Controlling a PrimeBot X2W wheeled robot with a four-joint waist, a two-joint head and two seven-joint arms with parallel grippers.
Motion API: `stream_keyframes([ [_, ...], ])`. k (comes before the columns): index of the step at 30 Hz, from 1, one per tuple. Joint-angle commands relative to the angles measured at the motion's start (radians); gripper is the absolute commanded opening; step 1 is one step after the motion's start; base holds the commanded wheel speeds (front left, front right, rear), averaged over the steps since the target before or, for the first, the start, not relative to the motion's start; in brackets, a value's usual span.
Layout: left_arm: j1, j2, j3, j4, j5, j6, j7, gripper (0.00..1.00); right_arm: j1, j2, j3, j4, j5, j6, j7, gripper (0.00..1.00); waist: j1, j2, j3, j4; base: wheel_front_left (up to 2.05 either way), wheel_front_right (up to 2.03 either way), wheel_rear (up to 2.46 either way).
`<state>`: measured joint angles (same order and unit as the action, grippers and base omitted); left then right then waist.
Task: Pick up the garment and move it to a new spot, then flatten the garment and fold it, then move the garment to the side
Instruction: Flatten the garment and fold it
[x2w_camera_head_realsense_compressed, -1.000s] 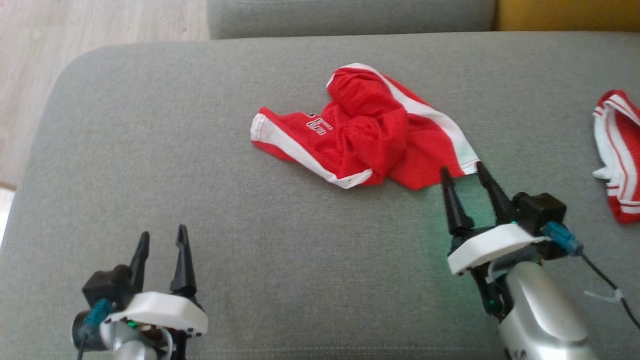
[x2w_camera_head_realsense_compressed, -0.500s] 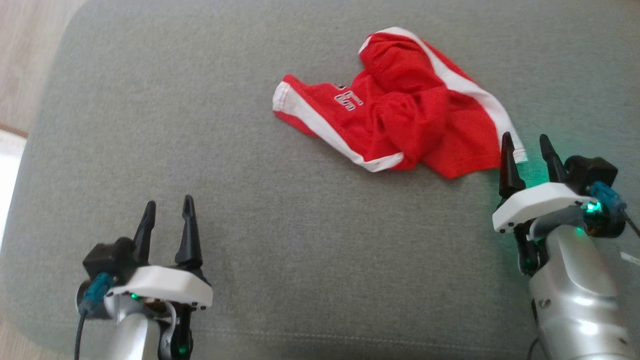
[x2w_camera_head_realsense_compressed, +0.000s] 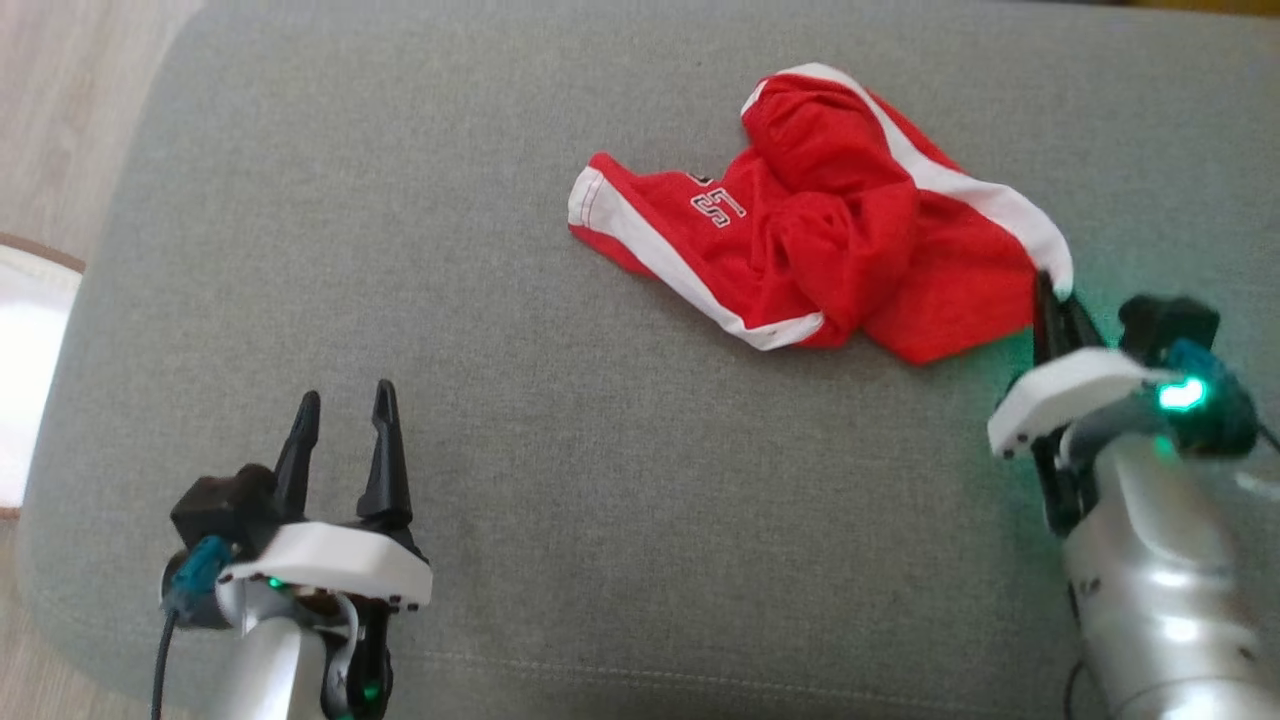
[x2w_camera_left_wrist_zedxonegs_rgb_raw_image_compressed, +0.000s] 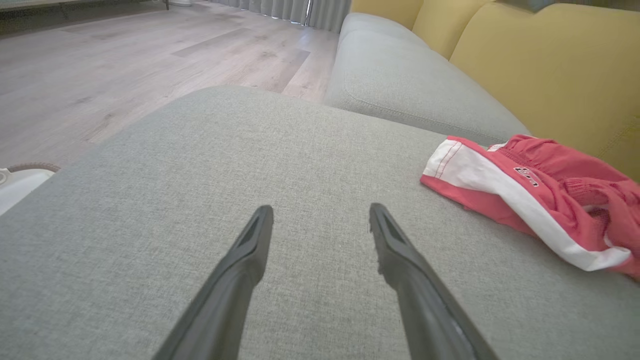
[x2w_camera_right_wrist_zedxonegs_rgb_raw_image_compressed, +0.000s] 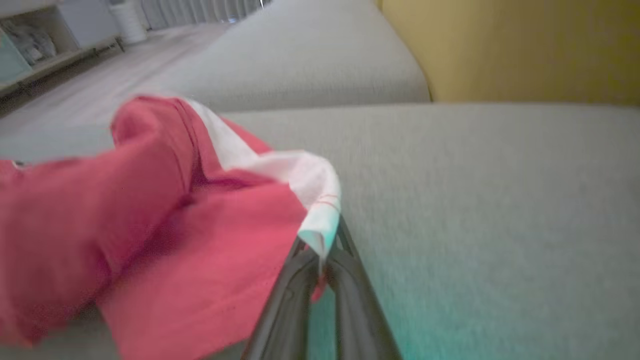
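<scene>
The garment (x2w_camera_head_realsense_compressed: 820, 240) is a crumpled pair of red shorts with white side stripes, lying on the grey sofa cushion (x2w_camera_head_realsense_compressed: 500, 400). My right gripper (x2w_camera_head_realsense_compressed: 1048, 290) is shut on its white-trimmed right corner, which it lifts a little. In the right wrist view the white hem (x2w_camera_right_wrist_zedxonegs_rgb_raw_image_compressed: 320, 200) is pinched between the tips of my right gripper (x2w_camera_right_wrist_zedxonegs_rgb_raw_image_compressed: 322, 252), and the red cloth (x2w_camera_right_wrist_zedxonegs_rgb_raw_image_compressed: 150, 225) hangs to the left. My left gripper (x2w_camera_head_realsense_compressed: 340, 405) stands open over bare cushion at the lower left, apart from the shorts. The left wrist view has that gripper (x2w_camera_left_wrist_zedxonegs_rgb_raw_image_compressed: 320, 215) open and the garment (x2w_camera_left_wrist_zedxonegs_rgb_raw_image_compressed: 530, 200) off to the right.
The cushion's rounded left edge (x2w_camera_head_realsense_compressed: 110, 260) drops to a pale wooden floor (x2w_camera_head_realsense_compressed: 60, 100). A white object (x2w_camera_head_realsense_compressed: 25, 380) sits on the floor at the left. Yellow backrests (x2w_camera_left_wrist_zedxonegs_rgb_raw_image_compressed: 550, 65) rise behind the seat, and a second grey cushion (x2w_camera_left_wrist_zedxonegs_rgb_raw_image_compressed: 400, 80) lies beyond.
My right gripper has shut on the shorts' white right corner, which was between its open fingers before. The head camera has shifted, so the whole picture moved. My left gripper stays open.
</scene>
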<state>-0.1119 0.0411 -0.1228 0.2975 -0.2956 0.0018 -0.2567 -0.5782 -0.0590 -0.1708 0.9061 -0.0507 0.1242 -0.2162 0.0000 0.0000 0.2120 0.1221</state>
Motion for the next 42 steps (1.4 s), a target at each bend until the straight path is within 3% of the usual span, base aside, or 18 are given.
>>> stream_keyframes([
  [1, -0.017, 0.009, 0.025, -0.025, -0.005, 0.003, -0.005, 1.0, -0.071, -0.002, 0.03, -0.043, -0.007, 0.007, -0.016, 0.0, 0.0, 0.0, -0.011, 0.002, 0.0, 0.0, 0.0],
  [8, -0.003, 0.009, -0.035, -0.015, -0.031, 0.009, -0.005, 1.0, -0.293, -0.061, 0.18, -0.166, -0.036, 0.007, -0.024, 0.0, 0.0, 0.0, -0.065, 0.055, 0.0, 0.0, 0.0],
  [13, 0.011, 0.009, -0.082, -0.006, -0.052, 0.017, -0.005, 1.0, -0.468, -0.099, 0.307, -0.16, -0.052, 0.007, 0.003, 0.0, 0.0, 0.0, -0.097, 0.129, 0.0, 0.0, 0.0],
  [18, 0.029, 0.009, -0.111, -0.008, -0.062, 0.028, -0.005, 1.0, -0.56, -0.081, 0.432, -0.114, -0.02, 0.007, -0.004, 0.0, 0.0, 0.0, -0.114, 0.178, 0.0, 0.0, 0.0],
  [24, 0.049, 0.009, -0.107, -0.008, -0.062, 0.037, -0.005, 1.0, -0.565, -0.047, 0.594, -0.107, 0.097, 0.007, -0.031, 0.0, 0.0, 0.0, -0.124, 0.17, 0.0, 0.0, 0.0],
  [28, 0.051, 0.009, -0.102, -0.01, -0.058, 0.034, -0.005, 1.0, -0.494, -0.061, 0.696, -0.165, 0.21, 0.007, -0.04, 0.0, 0.0, 0.0, -0.124, 0.134, 0.0, 0.0, 0.0],
  [33, 0.056, 0.009, -0.096, -0.012, -0.051, 0.031, -0.005, 1.0, -0.261, -0.149, 0.82, -0.298, 0.345, 0.007, -0.042, 0.0, 0.0, 0.0, -0.123, 0.073, 0.0, 0.0, 0.0],
  [38, 0.054, 0.009, -0.081, -0.012, -0.041, 0.026, -0.005, 1.0, 0.019, -0.263, 0.818, -0.38, 0.399, 0.007, -0.023, 0.0, 0.0, 0.0, -0.114, 0.007, 0.0, 0.0, 0.0],
  [42, 0.047, 0.009, -0.068, -0.009, -0.032, 0.02, -0.005, 1.0, 0.135, -0.294, 0.763, -0.41, 0.391, 0.007, -0.023, 0.0, 0.0, 0.0, -0.11, -0.032, 0.0, 0.0, 0.0],
])
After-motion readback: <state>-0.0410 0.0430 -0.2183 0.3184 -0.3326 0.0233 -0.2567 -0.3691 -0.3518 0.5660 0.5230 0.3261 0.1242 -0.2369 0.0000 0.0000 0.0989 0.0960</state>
